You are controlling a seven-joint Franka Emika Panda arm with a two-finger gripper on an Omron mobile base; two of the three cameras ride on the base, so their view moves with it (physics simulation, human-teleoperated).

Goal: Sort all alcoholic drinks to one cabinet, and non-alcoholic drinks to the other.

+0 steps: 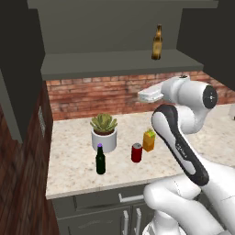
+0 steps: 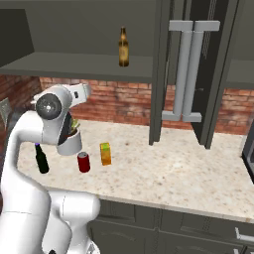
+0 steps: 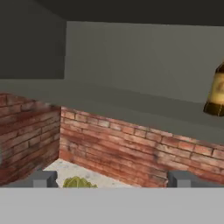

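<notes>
Hovering gripper (image 3: 112, 178), jaws wide apart, nothing held, above the worktop (image 1: 73, 160) facing the brick wall (image 3: 131, 153). Beer bottle (image 1: 157, 42) upright on the open cabinet shelf (image 1: 114, 62), at 2 o'clock in hand view. On the worktop: plant pot (image 1: 104, 133), green bottle (image 1: 100, 159) just at its 6 o'clock, red can (image 1: 136, 153) and carton (image 1: 148, 140) side by side at 3 o'clock.

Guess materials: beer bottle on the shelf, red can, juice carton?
Beer bottle: looks like amber-brown glass, glossy, with a pale label. Red can: probably metal, judging by its silver top and smooth red body. Juice carton: likely printed cardboard, boxy and matte orange with a green top. All rendered, so these are guesses.
</notes>
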